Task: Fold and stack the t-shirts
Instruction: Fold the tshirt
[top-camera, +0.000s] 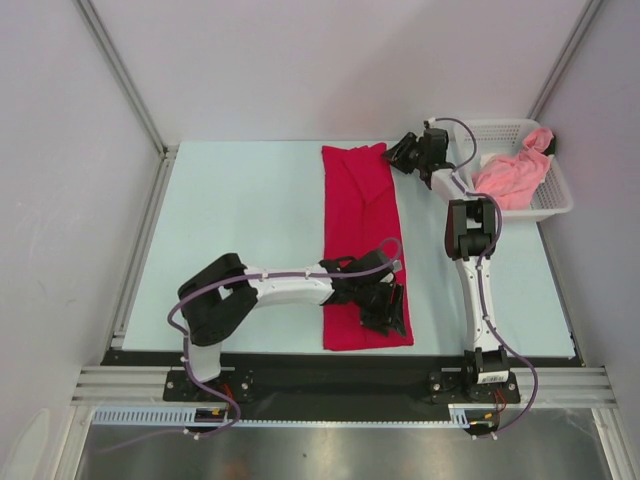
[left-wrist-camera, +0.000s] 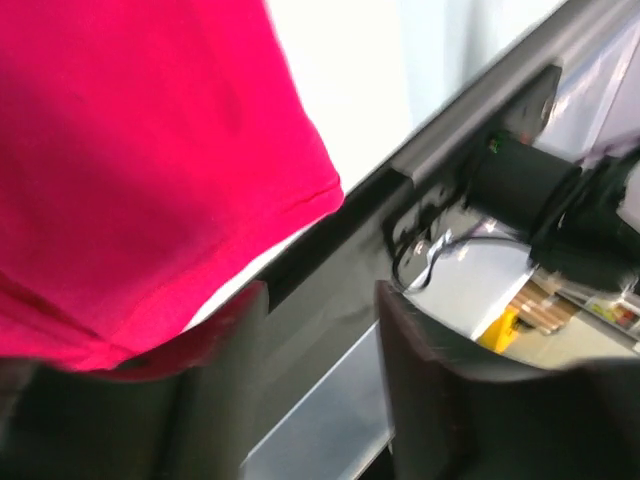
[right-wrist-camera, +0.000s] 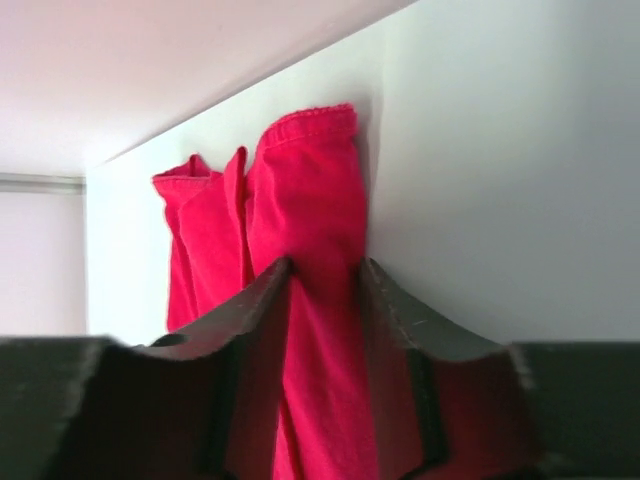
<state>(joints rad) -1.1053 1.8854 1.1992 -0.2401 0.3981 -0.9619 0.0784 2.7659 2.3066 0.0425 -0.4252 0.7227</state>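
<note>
While the red shirt (top-camera: 360, 230) is laid lengthwise on the desk (top-camera: 240, 230) | right fingers are parted around cloth near far hem | left fingers (left-wrist-camera: 430, 400) are parted, nothing held, over near hem | pink shirt (top-camera: 510, 175) is heaped in basket (top-camera: 560, 205)

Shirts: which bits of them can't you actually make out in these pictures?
- Top view: the left arm covers the near end of the red shirt.
- Left wrist view: blurred; the frame edge cuts off all but one hem corner.
- Right wrist view: cloth runs between the fingers of the right pincer; they hide part of it.
- Top view: the pink shirt is bunched in the basket, its underside hidden.
</note>
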